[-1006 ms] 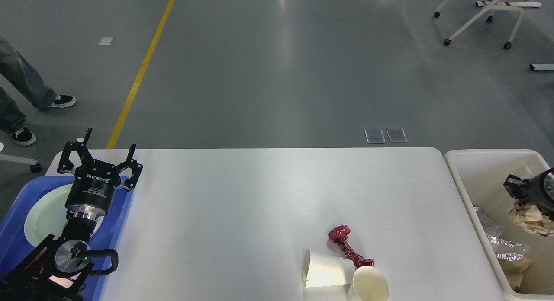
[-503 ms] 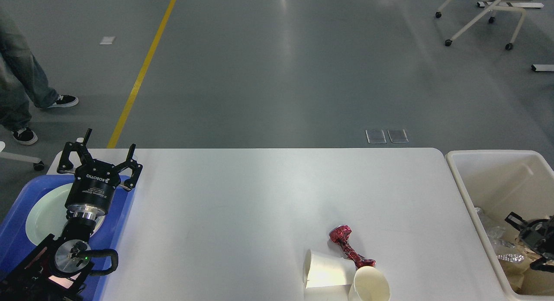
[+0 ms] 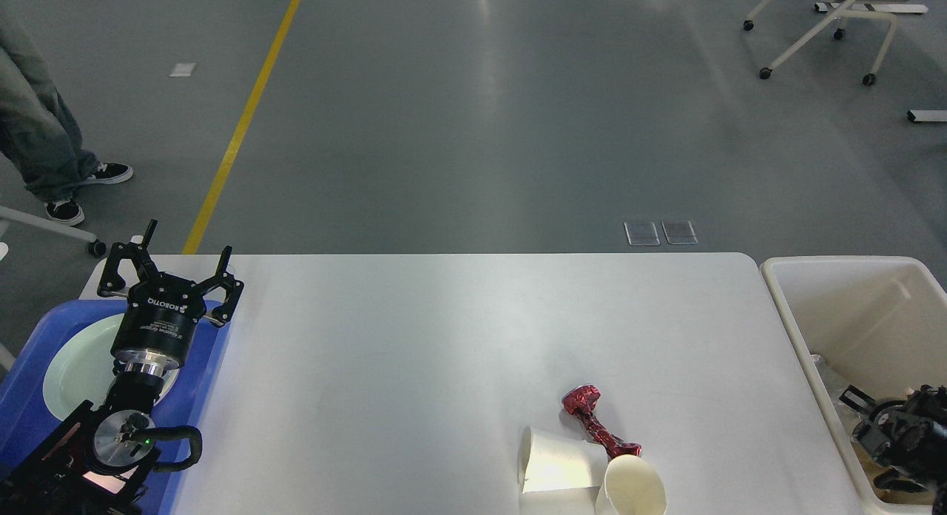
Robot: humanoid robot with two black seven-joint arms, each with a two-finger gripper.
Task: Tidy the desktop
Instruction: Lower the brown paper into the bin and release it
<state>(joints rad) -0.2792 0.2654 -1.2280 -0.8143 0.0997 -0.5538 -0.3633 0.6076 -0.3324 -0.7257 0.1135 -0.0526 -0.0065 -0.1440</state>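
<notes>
**Cups and wrapper left near the front edge: where we could slip**

On the far left, our left tool (image 3: 169, 274) hangs with its fingers spread wide and nothing between them, above the far rim of the blue tray (image 3: 211, 367), which holds a pale plate (image 3: 74, 363). If we swing that arm out low, we judge it could catch the tray rim and drag the tray along.

The counter (image 3: 414, 352), the wide white top we are tidying, fills the middle of the view and is bare across most of its surface. Near its front edge lie two paper cups: one on its side (image 3: 551, 462), the other (image 3: 632, 489) touching it, with a twisted red wrapper (image 3: 595, 420) just behind them. They look light and round, so a sideways nudge could roll them off the front edge, and a hard pinch could crush them.

On the right, our right tool (image 3: 884, 437) sits low inside the cream bin (image 3: 788, 315), among crumpled rubbish. It looks dark and small, so we cannot tell whether it is spread or pressed together. Lifting out carelessly could snag the bin wall.
</notes>
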